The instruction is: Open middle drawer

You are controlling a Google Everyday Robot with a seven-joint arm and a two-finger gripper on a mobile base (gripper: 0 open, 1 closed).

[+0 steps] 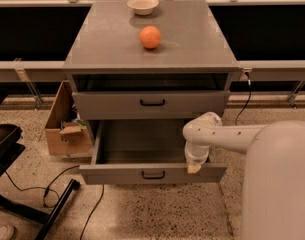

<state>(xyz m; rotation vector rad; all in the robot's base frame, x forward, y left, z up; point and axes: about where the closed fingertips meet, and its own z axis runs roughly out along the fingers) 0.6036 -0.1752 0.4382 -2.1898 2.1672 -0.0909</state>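
Observation:
The middle drawer [153, 174] of the grey cabinet [152, 49] stands pulled well out, and its plain grey inside [142, 143] is empty. Its low front carries a small black handle [153, 174]. My gripper [194, 167] points down at the right part of the drawer's front top edge, right of the handle, at the end of my white arm [227, 134]. The taller-fronted drawer [152, 104] above, with the wider black handle, is shut. The lowest drawer is hidden under the open one.
An orange [150, 37] and a white bowl [143, 5] sit on the cabinet top. A cardboard box [67, 131] stands left of the cabinet. A black stand leg [57, 209] and cables [22, 186] lie on the speckled floor at the left.

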